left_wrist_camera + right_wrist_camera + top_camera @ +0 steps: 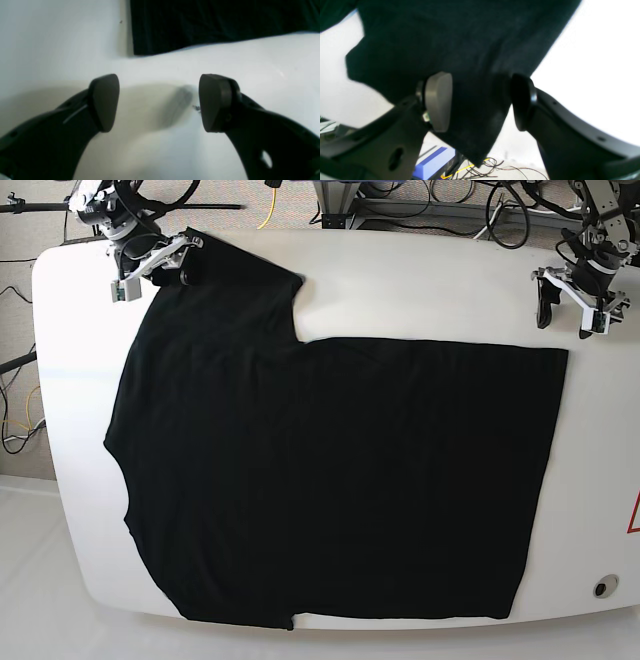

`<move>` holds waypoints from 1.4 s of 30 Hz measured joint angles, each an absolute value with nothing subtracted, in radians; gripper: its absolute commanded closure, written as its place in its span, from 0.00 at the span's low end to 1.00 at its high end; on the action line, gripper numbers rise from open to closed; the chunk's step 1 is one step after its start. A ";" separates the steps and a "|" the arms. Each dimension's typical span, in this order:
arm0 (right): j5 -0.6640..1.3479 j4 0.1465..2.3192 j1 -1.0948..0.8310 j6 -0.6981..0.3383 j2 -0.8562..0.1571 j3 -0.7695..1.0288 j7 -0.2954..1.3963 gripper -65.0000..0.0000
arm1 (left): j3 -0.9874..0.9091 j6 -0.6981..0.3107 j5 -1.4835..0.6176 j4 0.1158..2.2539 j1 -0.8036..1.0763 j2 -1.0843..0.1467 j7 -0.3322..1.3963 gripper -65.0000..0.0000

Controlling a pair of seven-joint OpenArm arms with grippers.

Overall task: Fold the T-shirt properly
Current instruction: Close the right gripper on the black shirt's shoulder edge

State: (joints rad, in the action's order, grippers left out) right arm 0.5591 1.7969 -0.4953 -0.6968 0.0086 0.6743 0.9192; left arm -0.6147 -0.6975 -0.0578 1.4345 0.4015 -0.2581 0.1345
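The large plain black cloth T-shirt [330,470] is spread flat across the white desk [420,290]. Its sleeve is below the partly open right gripper [480,100]; nothing is held by the partly open left gripper [158,102].

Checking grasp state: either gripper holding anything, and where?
Nothing held. Left gripper open over bare table; right gripper open, hovering above the T-shirt sleeve.
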 measured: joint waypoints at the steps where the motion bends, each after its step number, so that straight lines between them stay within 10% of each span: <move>1: 0.560 1.797 -0.497 -0.697 0.009 0.673 0.917 0.46 | -0.614 -0.698 -0.058 1.435 0.401 -0.258 0.134 0.28; 42: 0.555 1.799 -0.513 -0.699 -0.004 0.628 0.872 0.44 | -0.614 -0.698 -0.068 1.434 0.398 -0.255 0.119 0.28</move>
